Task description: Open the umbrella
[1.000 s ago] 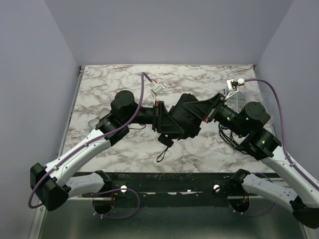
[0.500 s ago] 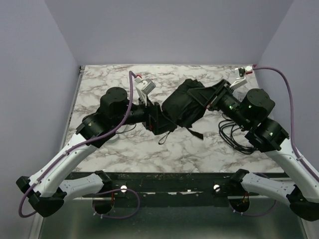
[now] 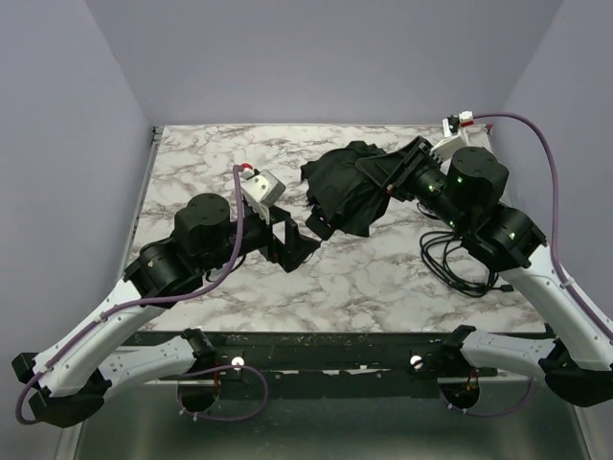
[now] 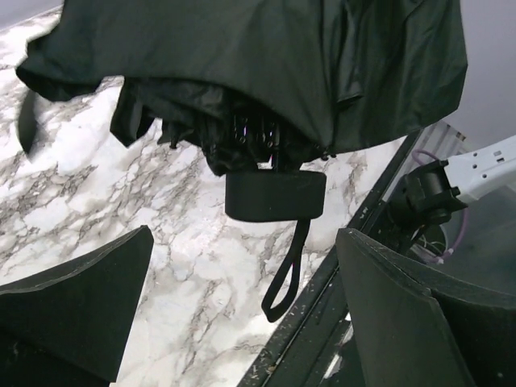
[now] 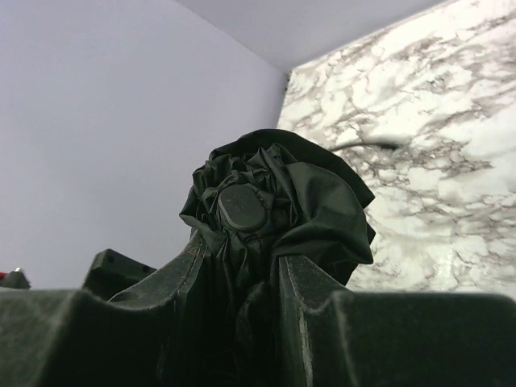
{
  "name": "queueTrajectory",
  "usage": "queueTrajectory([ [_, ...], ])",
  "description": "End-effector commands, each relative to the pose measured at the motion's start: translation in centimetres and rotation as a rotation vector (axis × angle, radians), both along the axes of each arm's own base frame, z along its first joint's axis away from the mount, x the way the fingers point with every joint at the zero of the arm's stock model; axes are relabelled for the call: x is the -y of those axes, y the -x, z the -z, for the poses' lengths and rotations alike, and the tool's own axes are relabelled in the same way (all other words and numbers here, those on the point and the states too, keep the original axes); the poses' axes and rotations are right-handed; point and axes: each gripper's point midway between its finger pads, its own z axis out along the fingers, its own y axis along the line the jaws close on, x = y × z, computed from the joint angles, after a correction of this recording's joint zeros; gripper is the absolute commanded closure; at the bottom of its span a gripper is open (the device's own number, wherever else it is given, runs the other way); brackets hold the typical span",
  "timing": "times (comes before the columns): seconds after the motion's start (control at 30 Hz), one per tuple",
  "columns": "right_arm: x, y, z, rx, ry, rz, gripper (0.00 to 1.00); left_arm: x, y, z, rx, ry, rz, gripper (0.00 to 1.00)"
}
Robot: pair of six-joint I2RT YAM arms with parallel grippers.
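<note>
Found the compact black fabric folding umbrella [image 3: 350, 187] clamped at its tip end between the right jaws, closed on the gathered canopy just behind the round black end cap [image 5: 242, 208]. Noted it carried clear of the white marble-patterned bench [image 3: 364, 278], lying roughly level, handle end pointing toward the left jaws. Found the left jaws spread wide and holding nothing. Saw the stubby black plastic handle [image 4: 274, 196] just ahead of them, centred in the gap but touching neither side, with the thin black wrist strap [image 4: 284, 274] dangling below. Judged the task barely begun: canopy loose and bunched but not spread, no shaft showing drawn out. Judged as outstanding: closing the left jaws on the handle, drawing handle and canopy apart, locking the canopy open. Noted a coiled black cable [image 3: 460, 264] on the bench below the right jaws, apart from the umbrella.
</note>
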Motion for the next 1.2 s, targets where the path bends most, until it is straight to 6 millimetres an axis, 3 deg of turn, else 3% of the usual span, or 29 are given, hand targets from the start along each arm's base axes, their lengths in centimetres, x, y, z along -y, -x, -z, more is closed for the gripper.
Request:
queueTrajectory([
  [0.0, 0.3, 0.6, -2.5, 0.019, -0.059, -0.002, 0.99, 0.4, -0.8, -0.2, 0.11, -0.055, 0.011, 0.01],
  [0.3, -0.7, 1.0, -1.4, -0.019, -0.064, -0.052, 0.99, 2.9, -1.1, 0.7, 0.111, -0.126, 0.065, 0.06],
  [0.57, -1.5, 1.3, -0.6, -0.049, -0.064, -0.094, 0.99, 4.0, -1.3, 1.1, 0.114, -0.152, 0.082, 0.28],
  [0.63, -1.9, 1.4, -0.3, -0.06, -0.063, -0.112, 0.99, 4.3, -1.1, 1.3, 0.112, -0.154, 0.097, 0.35],
  [0.8, -2.5, 1.6, 0.3, -0.083, -0.061, -0.142, 0.99, 4.6, -1.2, 1.2, 0.116, -0.156, 0.1, 0.63],
  [0.9, -2.8, 1.5, 0.7, -0.094, -0.06, -0.151, 0.99, 4.6, -1.3, 1.3, 0.117, -0.161, 0.098, 0.86],
  [0.93, -2.8, 1.5, 0.8, -0.096, -0.058, -0.15, 0.99, 4.6, -1.3, 1.5, 0.114, -0.166, 0.096, 0.99],
  [1.03, -2.1, 0.9, 0.8, -0.085, -0.037, -0.1, 0.99, 4.2, -1.1, 2.3, 0.103, -0.187, 0.097, 1.0],
  [1.17, 0.9, -0.6, -0.9, -0.004, 0.098, 0.044, 0.99, 2.9, -0.3, 4.5, 0.081, -0.214, 0.098, 1.0],
])
